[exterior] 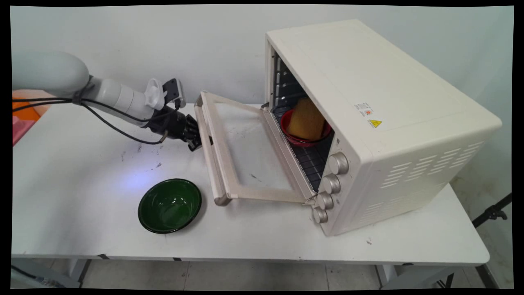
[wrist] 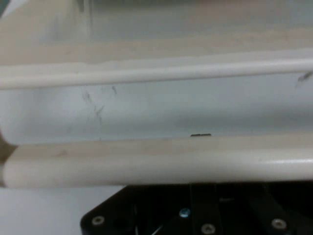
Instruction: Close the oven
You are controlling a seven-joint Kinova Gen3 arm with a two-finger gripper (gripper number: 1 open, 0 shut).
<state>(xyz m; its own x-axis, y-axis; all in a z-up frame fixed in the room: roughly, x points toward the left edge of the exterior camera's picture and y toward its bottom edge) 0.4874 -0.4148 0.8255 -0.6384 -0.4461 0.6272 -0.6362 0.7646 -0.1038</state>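
Note:
A cream toaster oven (exterior: 380, 102) stands on the white table (exterior: 266, 241), and its glass door (exterior: 245, 151) hangs open towards the left, almost flat. On the rack inside sits a red bowl (exterior: 305, 138) with a yellow sponge-like block (exterior: 306, 119) in it. My gripper (exterior: 195, 137) is right against the door's handle bar (exterior: 208, 151), near its far end. In the hand view the handle bar (wrist: 156, 164) runs across just above the black linkage (wrist: 205, 210) and hides the tips. An empty green bowl (exterior: 170, 205) lies on the table in front of the gripper, left of the door.
Orange and pink objects (exterior: 24, 112) sit at the table's far left edge. A black stand (exterior: 493, 211) is on the floor beyond the table's right end. Black cables (exterior: 114, 125) hang under the arm.

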